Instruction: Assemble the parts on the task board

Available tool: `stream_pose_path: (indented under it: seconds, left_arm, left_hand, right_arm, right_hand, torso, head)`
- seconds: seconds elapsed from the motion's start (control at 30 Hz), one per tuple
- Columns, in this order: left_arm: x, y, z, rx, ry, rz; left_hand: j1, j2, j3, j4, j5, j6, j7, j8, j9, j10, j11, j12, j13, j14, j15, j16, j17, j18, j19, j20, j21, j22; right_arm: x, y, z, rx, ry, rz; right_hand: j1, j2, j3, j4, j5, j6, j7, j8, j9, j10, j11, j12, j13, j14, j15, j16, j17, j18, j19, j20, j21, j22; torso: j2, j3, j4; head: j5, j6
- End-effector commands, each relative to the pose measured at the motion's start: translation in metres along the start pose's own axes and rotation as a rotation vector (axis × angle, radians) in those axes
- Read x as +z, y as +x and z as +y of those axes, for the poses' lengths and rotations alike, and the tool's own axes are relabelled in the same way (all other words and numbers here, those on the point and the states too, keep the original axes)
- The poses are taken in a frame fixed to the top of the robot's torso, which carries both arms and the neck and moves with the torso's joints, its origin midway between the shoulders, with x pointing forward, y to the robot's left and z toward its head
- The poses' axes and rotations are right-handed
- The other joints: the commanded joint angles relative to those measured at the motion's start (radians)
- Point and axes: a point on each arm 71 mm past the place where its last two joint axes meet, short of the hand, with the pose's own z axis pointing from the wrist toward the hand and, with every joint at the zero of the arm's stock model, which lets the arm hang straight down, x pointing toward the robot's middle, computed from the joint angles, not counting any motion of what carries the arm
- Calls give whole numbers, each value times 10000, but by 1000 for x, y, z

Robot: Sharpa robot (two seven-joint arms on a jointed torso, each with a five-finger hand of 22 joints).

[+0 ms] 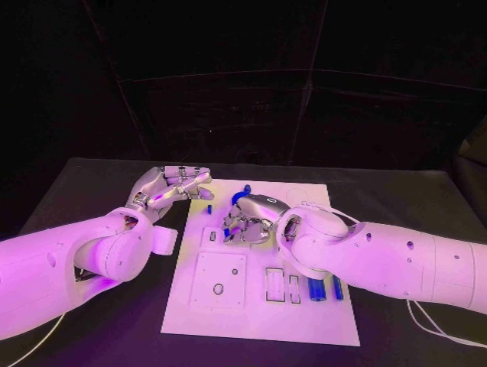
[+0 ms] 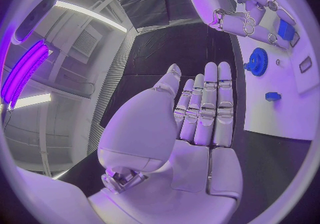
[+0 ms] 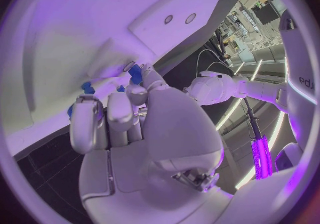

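The white task board (image 1: 260, 310) lies in the middle of the black table. My right hand (image 1: 252, 219) hovers low over the board's far half, fingers curled around a small blue part (image 3: 136, 73) that shows between the fingertips in the right wrist view. My left hand (image 1: 173, 186) is off the board's far left corner, palm flat and fingers (image 2: 208, 108) stretched out, holding nothing. A blue gear (image 2: 256, 61) and a small blue piece (image 2: 272, 96) stand on the board beyond it. Two blue bars (image 1: 316, 289) lie at the board's near right.
A raised square plate (image 1: 218, 277) with holes and two rectangular slots (image 1: 275, 284) take up the board's near half. Black table (image 1: 420, 199) stretches to both sides of the board. A white cable (image 1: 447, 329) trails under my right arm.
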Motion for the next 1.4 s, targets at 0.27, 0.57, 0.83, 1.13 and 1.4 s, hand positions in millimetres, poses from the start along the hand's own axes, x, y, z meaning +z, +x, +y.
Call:
stream_pose_path:
  seconds: [0.27,0.57,0.83,1.13,1.4]
  left_arm:
    - [1,1,-1,-26,108,138]
    - [2,1,-1,-20,96,129]
    - [2,1,-1,-22,87,135]
    - [2,1,-1,-24,77,139]
    - [2,1,-1,-22,71,137]
  left_hand:
    - [18,29,5,-54,-36,83,-16,-36,-2,36,5,-35,-12,-13,-51,-69,13,123,-8,-21,-56,-17]
    - [18,29,5,-54,-36,83,-16,-36,-2,36,5,-35,-12,-13,-51,-69,13,123,-8,-21,-56,-17]
    - [18,29,5,-54,-36,83,-16,-36,-2,36,5,-35,-12,-13,-51,-69,13,123,-8,-21,-56,-17]
    - [18,29,5,-54,-36,83,-16,-36,-2,36,5,-35,-12,-13,-51,-69,13,123,-8,-21,-56,-17]
    - [18,29,5,-54,-36,83,-16,-36,-2,36,5,-35,-12,-13,-51,-69,13,123,-8,-21,-56,-17]
  right_arm:
    - [-2,0,-2,-525,-46,102]
    - [-4,-1,-8,-789,143,232]
    - [-4,0,-10,-947,243,363]
    - [-4,1,-14,-1046,374,532]
    - [-4,2,-16,-1179,489,729]
  right_hand:
    - [-88,39,44,19,-72,228,-160,12,20,43,17,8,-7,26,-57,27,22,-208,74,10,62,33]
    - [-88,6,61,0,-99,241,-166,10,20,9,11,-75,-64,28,-62,26,15,-204,65,7,57,20]
    - [-118,-32,67,0,-131,233,-158,-4,14,-33,15,-161,-122,23,-62,12,-13,-201,53,5,51,4]
    - [-136,-56,74,0,-164,231,-156,-13,11,-56,18,-204,-150,17,-60,-4,-44,-198,44,4,45,-9]
    - [-231,-155,314,-52,-268,268,-138,-82,-5,-125,32,-365,-235,624,-22,2235,4368,-197,25,30,35,-13]
  torso:
    - [7,-3,-6]
    - [13,-2,-4]
    - [10,6,-3]
    - [6,0,-4]
    - [6,-2,0]
  head:
    - [-12,-19]
    - [-64,-24]
    - [-81,-16]
    - [-94,-34]
    - [-119,-44]
